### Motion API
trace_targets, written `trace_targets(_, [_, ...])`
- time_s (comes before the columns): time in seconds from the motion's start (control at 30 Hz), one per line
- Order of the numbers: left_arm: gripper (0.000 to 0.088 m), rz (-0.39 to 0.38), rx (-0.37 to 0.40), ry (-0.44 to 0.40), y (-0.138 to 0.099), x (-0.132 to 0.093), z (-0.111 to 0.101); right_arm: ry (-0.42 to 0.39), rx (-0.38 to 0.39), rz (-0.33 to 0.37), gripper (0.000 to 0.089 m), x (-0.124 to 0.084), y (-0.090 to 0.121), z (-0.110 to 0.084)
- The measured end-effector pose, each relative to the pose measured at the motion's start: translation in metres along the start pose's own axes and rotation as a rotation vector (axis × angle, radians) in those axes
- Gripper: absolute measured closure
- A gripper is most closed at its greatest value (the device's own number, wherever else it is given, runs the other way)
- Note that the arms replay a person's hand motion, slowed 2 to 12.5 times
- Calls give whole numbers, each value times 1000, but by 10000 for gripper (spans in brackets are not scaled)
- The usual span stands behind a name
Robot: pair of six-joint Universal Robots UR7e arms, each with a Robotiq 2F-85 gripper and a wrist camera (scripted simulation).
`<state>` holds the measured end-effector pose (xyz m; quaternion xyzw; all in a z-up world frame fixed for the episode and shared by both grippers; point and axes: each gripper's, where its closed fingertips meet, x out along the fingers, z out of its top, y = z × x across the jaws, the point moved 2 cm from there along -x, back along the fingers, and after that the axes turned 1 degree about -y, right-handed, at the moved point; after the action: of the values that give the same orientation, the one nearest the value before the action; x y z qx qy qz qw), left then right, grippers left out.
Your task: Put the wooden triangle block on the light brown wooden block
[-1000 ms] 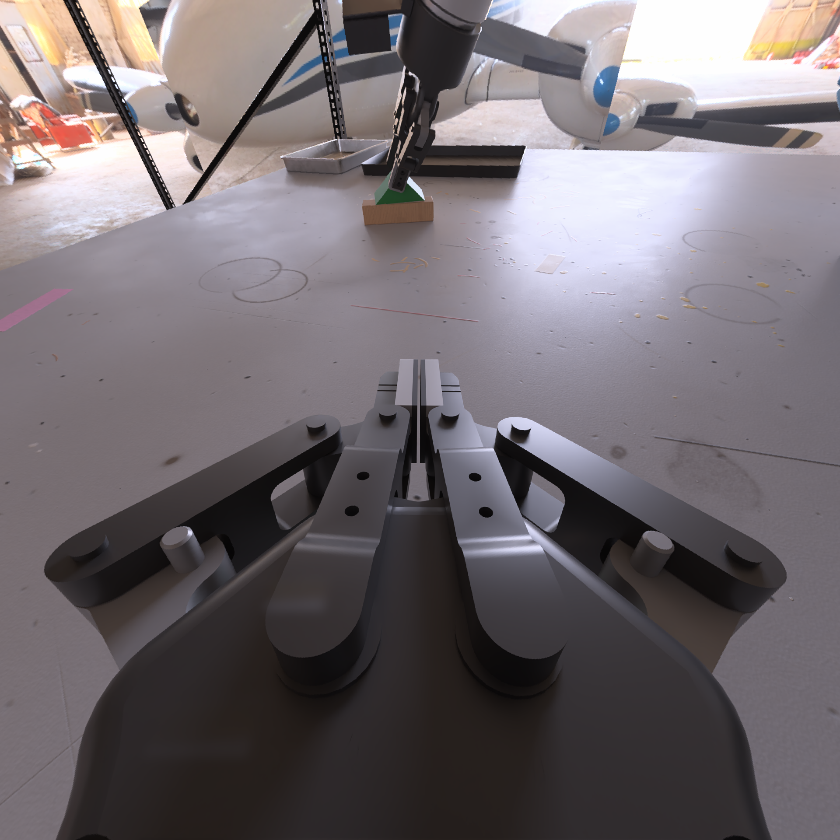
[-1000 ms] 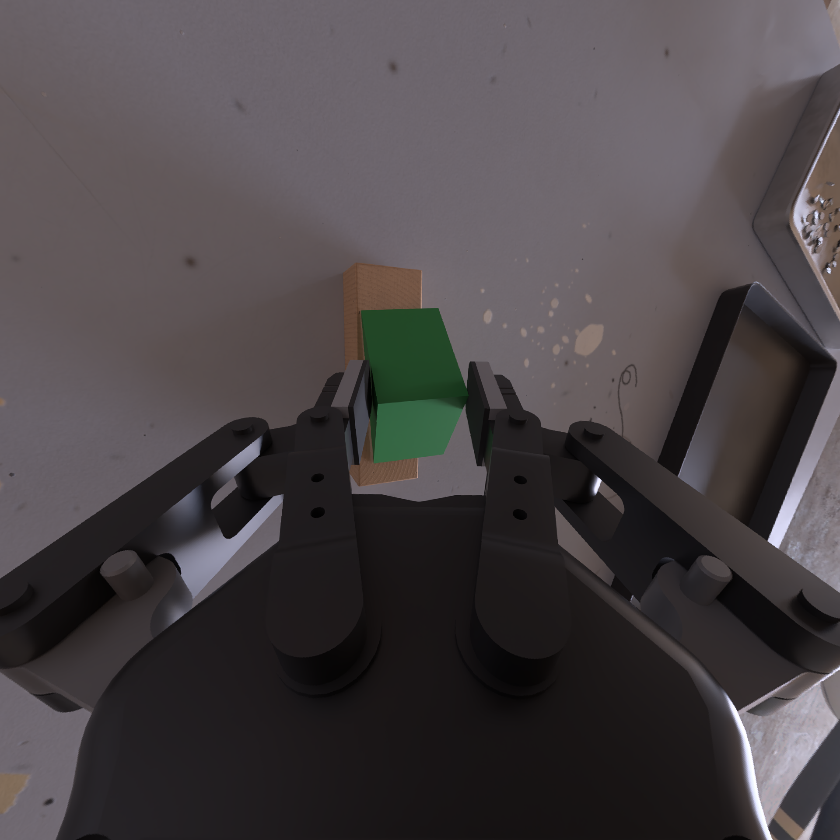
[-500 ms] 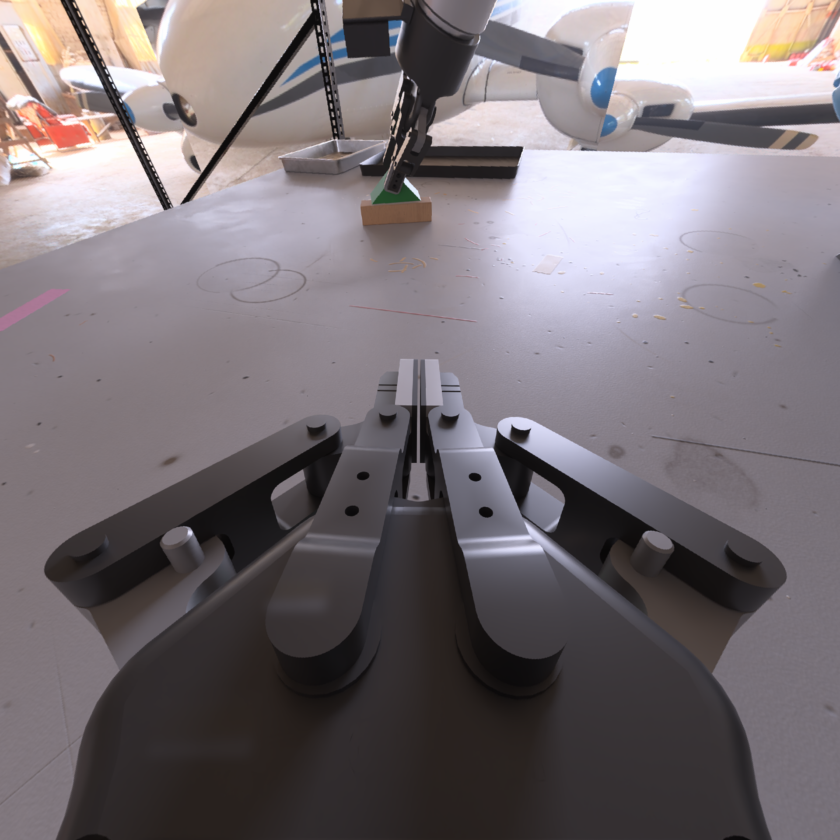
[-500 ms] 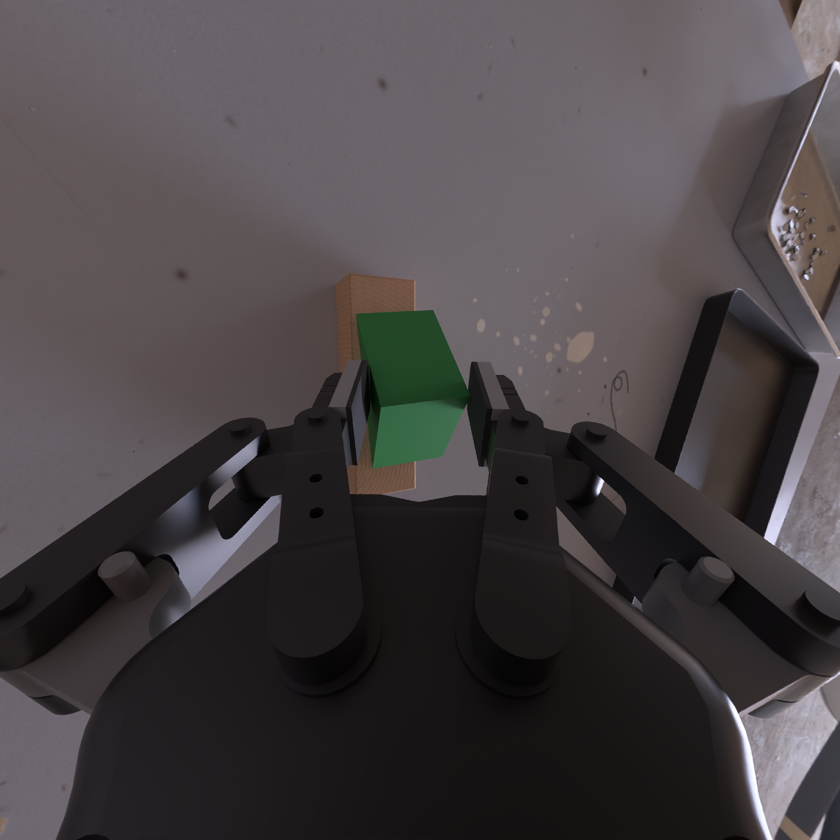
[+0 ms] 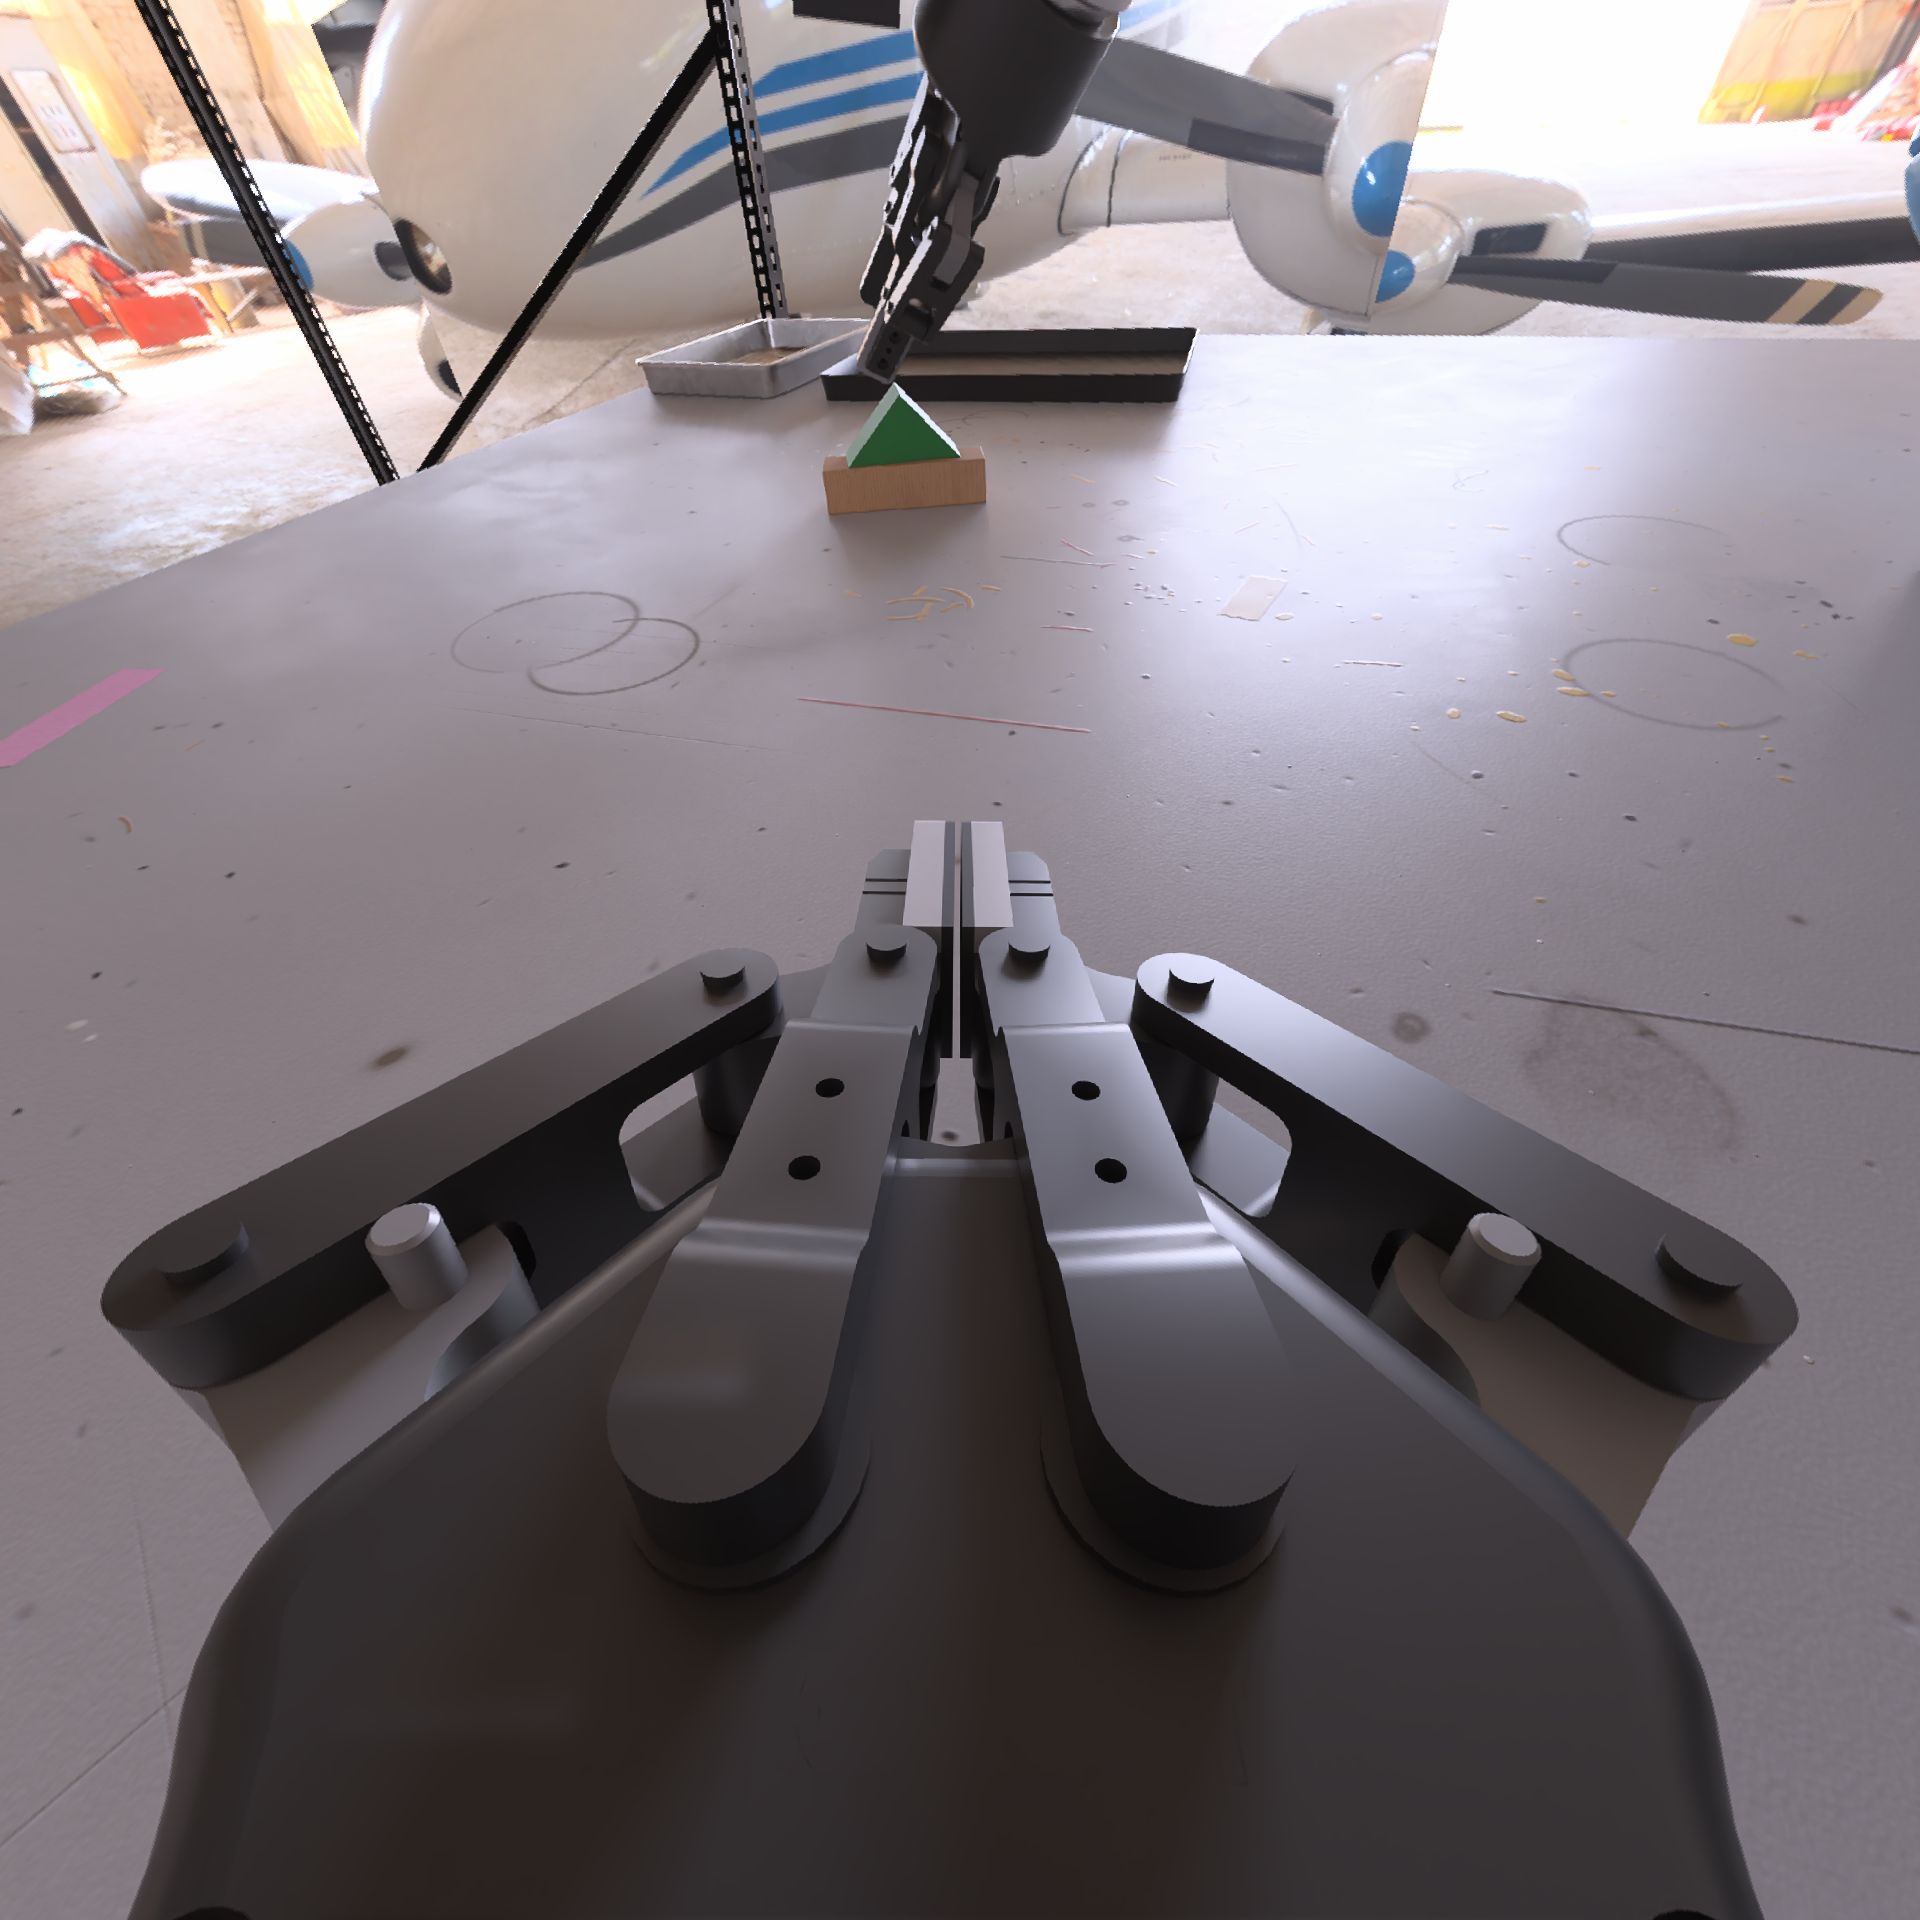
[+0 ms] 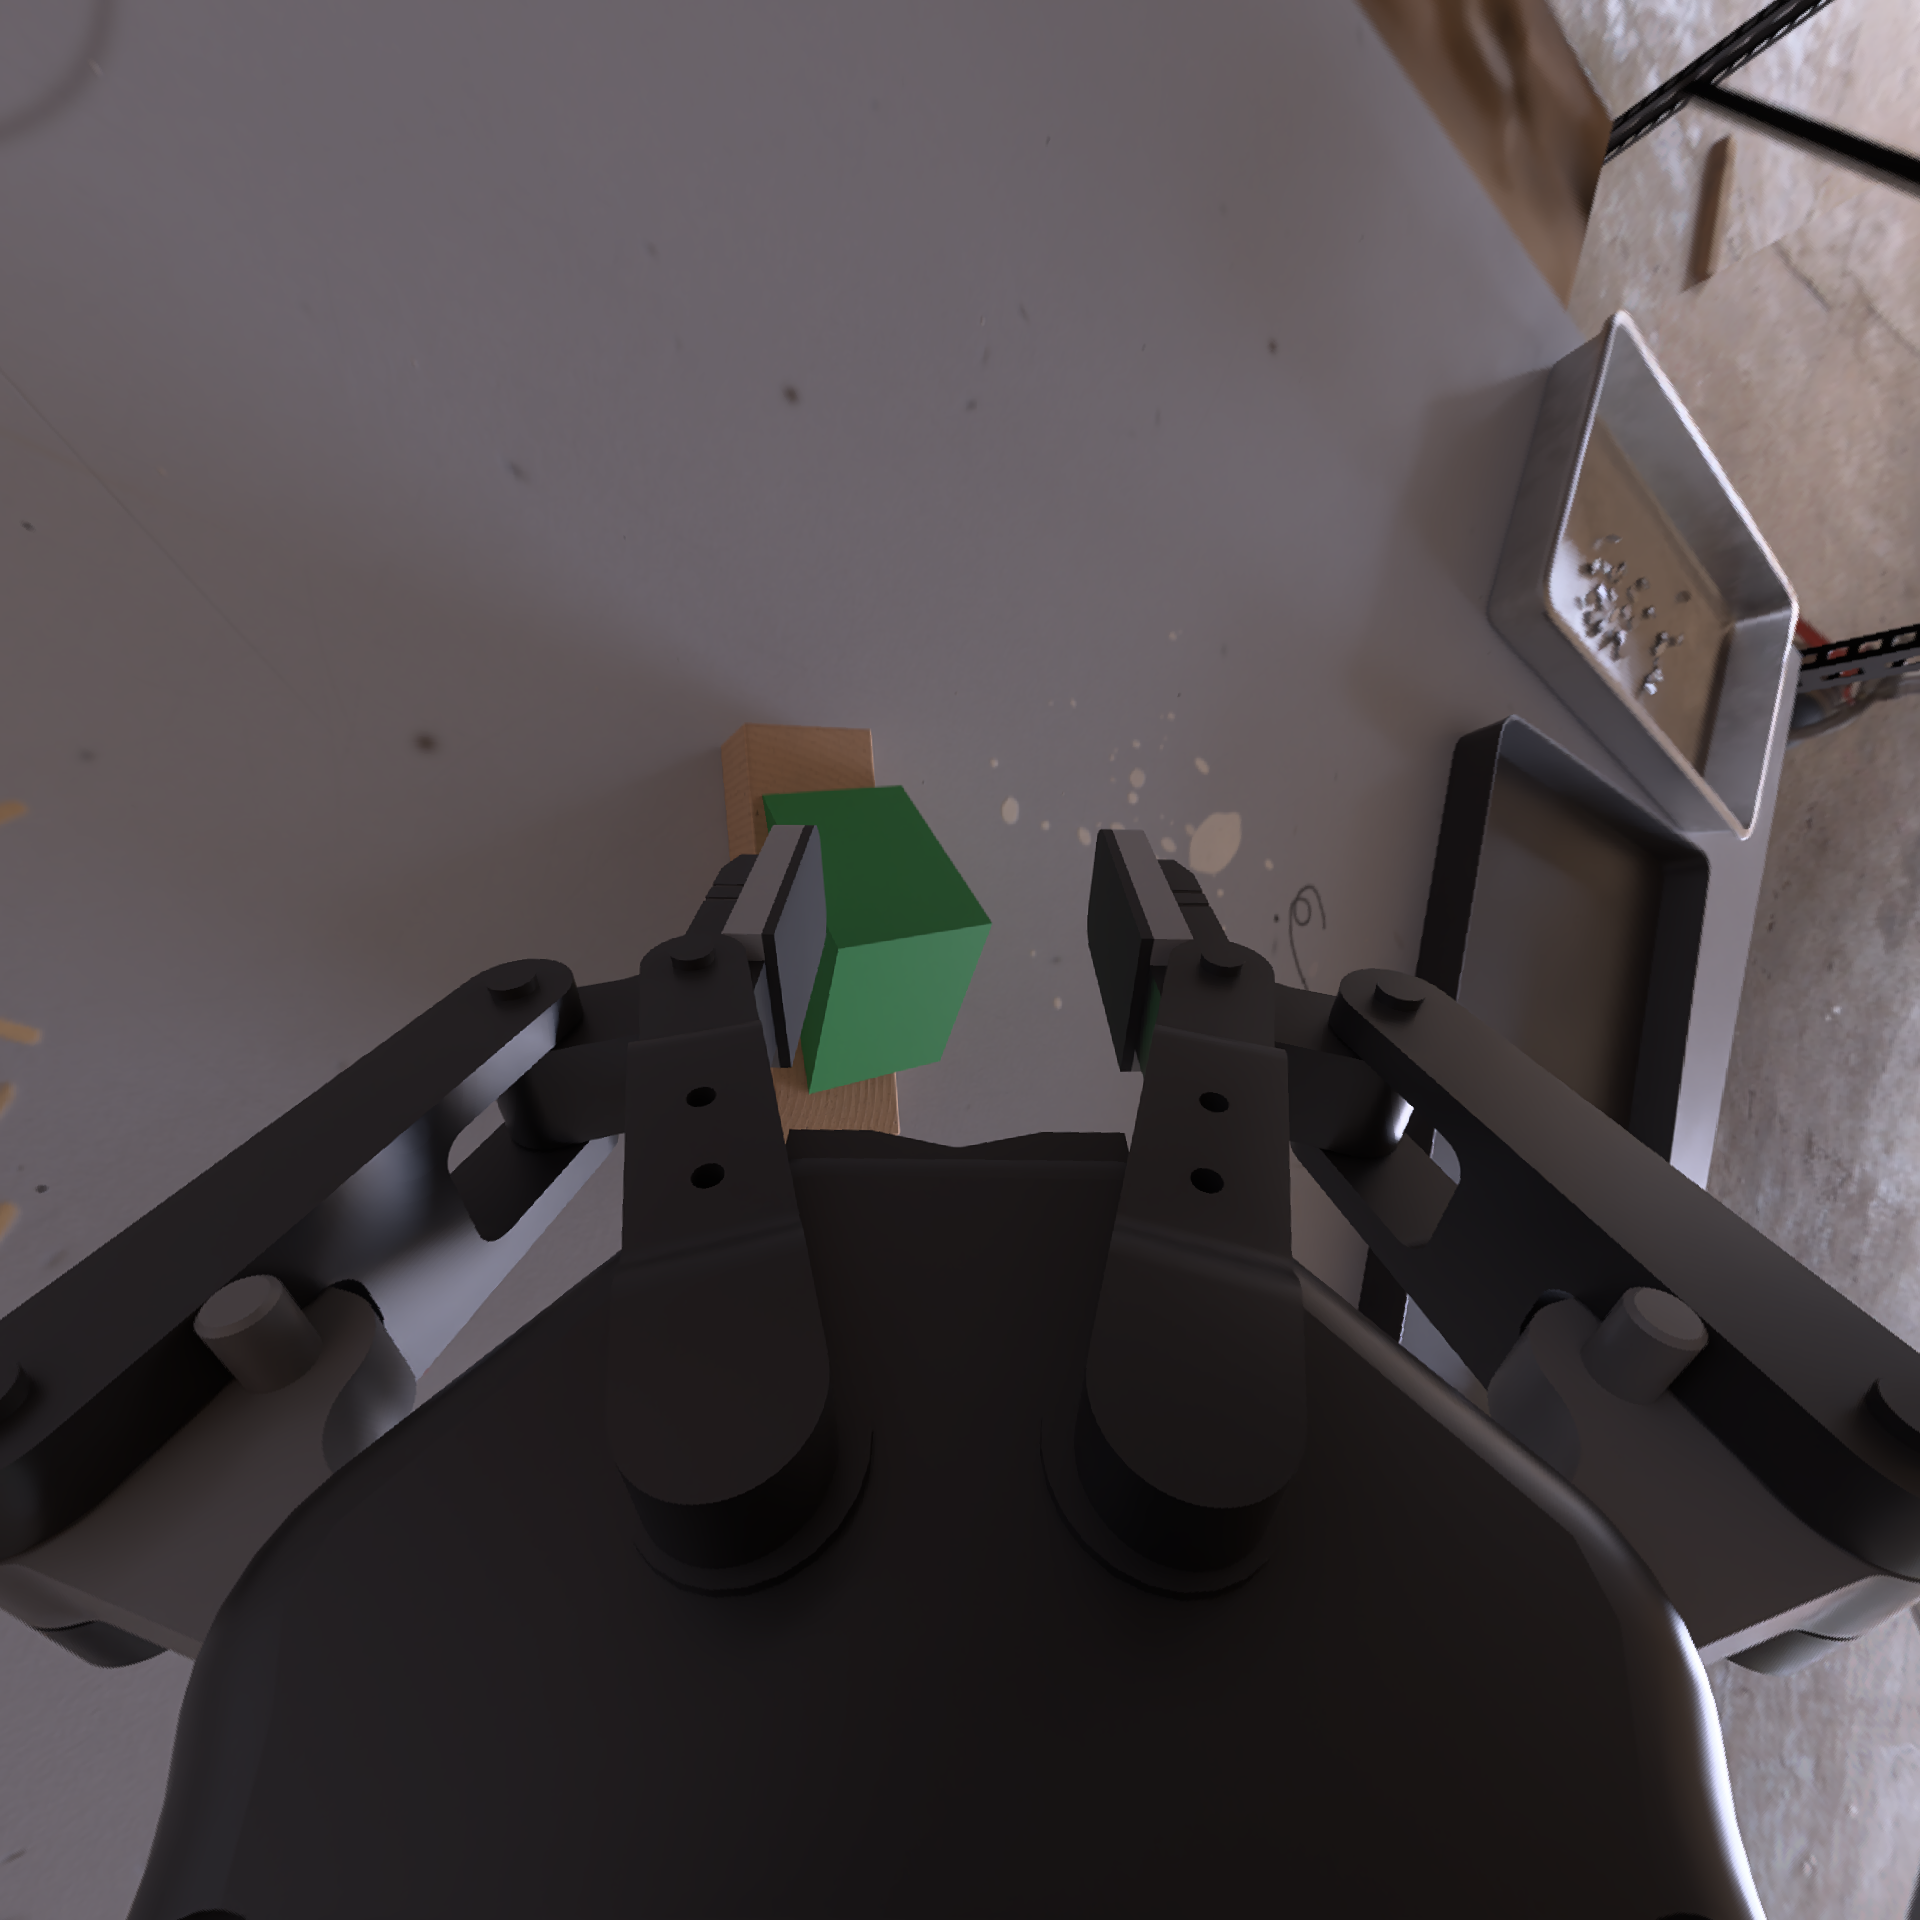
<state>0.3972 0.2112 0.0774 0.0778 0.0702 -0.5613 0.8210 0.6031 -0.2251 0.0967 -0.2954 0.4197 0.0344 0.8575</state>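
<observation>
We saw the green triangle (image 5: 900, 432) sitting on the light block (image 5: 905, 486), its ridge up, near the block's middle in the left wrist view. The right gripper (image 6: 948, 935) hung above it with its jaws spread wide, clear of the triangle as the left wrist view showed. Our left gripper (image 5: 957, 873) hovered low over the grey table (image 5: 1351, 831), well apart from the blocks, jaws pressed together on nothing. Beyond the block lay a black tray (image 5: 1049, 366) and a metal tray (image 5: 727, 362) near the table's far edge.
</observation>
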Motion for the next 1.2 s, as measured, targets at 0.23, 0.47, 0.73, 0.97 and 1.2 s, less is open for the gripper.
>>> trace_targets(0.23, [870, -1, 2, 2, -1, 0, 0, -111, 18, -7, 431, -22, 0, 20])
trace_targets(0.47, [869, -3, 4, 4, -1, 1, 0, -227, 28, 37, 421, -51, 10, 44])
trace_targets(0.73, [869, -1, 7, 7, -2, 1, -1, -354, 28, 188, 394, -90, 42, 68])
trace_targets(0.97, [869, -2, 1, 3, -2, 1, 0, -434, 17, 387, 350, -126, 85, 82])
trace_targets(1.2, [869, -6, -13, -1, -3, 1, 0, -459, -18, 558, 304, -155, 130, 84])
